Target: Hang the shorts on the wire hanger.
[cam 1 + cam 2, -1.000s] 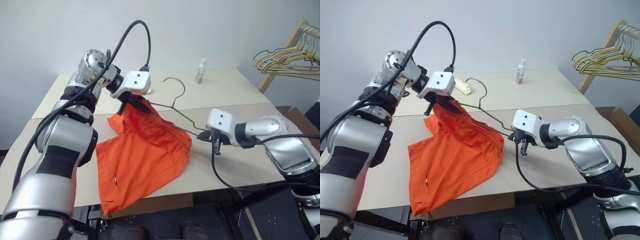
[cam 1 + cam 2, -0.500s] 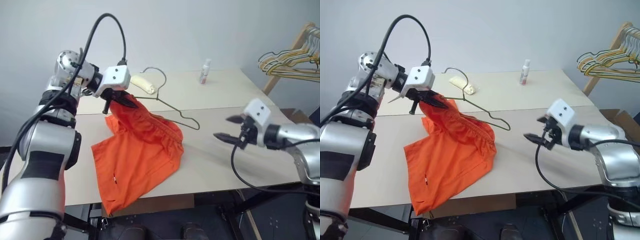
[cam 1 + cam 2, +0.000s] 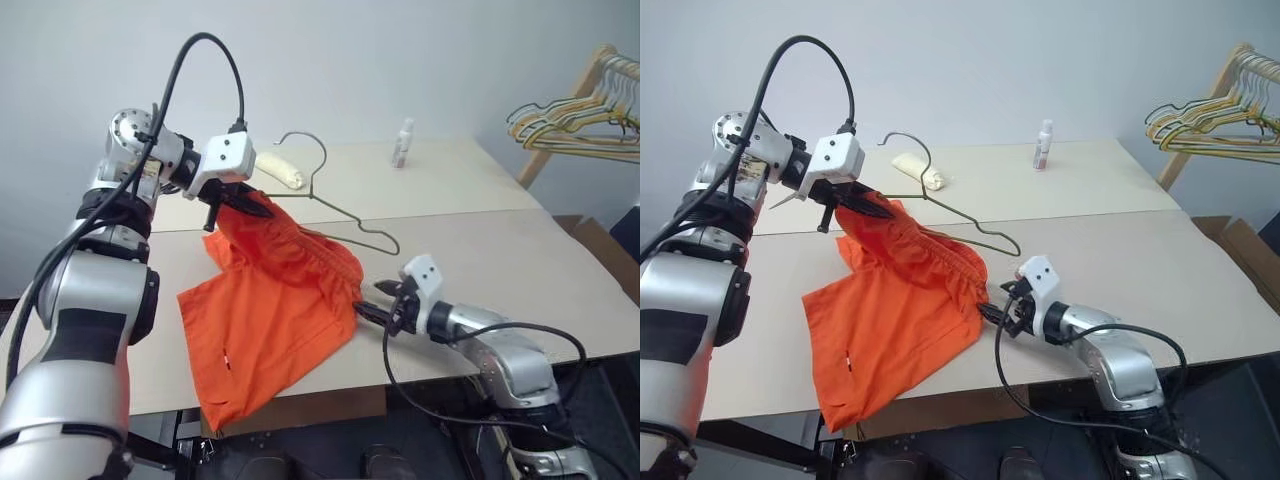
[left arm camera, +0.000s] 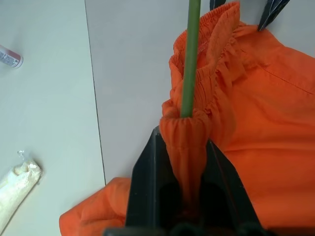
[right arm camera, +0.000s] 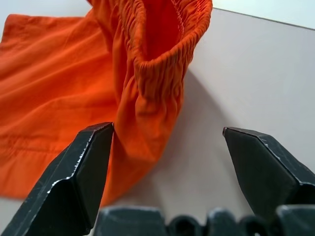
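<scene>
Since a second ago the right gripper (image 3: 372, 312) has let go of the hanger (image 3: 345, 218), dropped low and is now closing from wide open beside the waistband of the shorts (image 3: 270, 320). The shorts are lying on the table (image 3: 500, 260), long axis running from the near edge up to the left gripper (image 3: 240, 203), which is clamping waistband and hanger together; the hook is pointing up.
</scene>
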You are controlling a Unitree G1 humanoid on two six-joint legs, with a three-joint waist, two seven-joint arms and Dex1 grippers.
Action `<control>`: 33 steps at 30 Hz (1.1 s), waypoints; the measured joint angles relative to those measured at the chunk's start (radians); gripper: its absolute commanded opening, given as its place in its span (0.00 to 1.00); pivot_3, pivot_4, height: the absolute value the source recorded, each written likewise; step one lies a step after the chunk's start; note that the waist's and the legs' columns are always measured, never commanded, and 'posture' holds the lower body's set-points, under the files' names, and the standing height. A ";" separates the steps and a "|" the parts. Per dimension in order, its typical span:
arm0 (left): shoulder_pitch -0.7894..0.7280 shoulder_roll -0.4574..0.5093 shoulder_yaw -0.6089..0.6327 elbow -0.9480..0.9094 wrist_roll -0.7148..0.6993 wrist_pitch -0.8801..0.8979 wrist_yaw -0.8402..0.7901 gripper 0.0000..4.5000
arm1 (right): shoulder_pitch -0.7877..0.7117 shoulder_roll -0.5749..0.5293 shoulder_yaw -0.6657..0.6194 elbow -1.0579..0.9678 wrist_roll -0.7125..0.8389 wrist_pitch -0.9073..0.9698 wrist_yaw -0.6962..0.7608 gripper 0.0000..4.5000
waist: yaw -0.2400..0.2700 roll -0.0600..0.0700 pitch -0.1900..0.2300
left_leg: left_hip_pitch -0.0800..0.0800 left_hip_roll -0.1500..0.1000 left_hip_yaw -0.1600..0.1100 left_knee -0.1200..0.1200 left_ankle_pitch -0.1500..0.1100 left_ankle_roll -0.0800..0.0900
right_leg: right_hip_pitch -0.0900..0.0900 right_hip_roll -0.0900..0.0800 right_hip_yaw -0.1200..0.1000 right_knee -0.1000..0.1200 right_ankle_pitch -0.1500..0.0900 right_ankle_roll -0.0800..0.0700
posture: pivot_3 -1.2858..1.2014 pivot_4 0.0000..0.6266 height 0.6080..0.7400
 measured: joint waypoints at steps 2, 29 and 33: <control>0.001 0.000 0.001 -0.002 0.002 0.000 0.000 0.00 | -0.016 0.035 -0.009 0.042 0.013 0.000 -0.005 0.74 | 0.000 0.000 0.000 | 0.000 0.000 0.000 0.000 0.000 0.000 | 0.000 0.000 0.000 0.000 0.000 0.000 | 0.54 0.00 1.00; 0.064 0.192 -0.236 -0.238 -0.385 0.110 0.000 0.00 | -0.072 -0.192 -0.193 0.100 0.300 0.089 0.234 0.00 | -0.007 0.000 0.000 | 0.001 0.000 0.000 0.000 0.000 0.001 | 0.000 0.000 0.001 0.001 0.000 0.000 | 0.54 0.00 1.00; 0.067 0.193 -0.271 -0.223 -0.350 0.059 0.000 0.00 | -0.072 -0.219 -0.168 0.107 0.279 0.044 0.267 0.00 | -0.003 0.000 0.000 | 0.001 0.000 0.000 0.000 0.000 0.000 | 0.000 0.000 0.001 0.001 0.000 0.000 | 0.54 0.00 1.00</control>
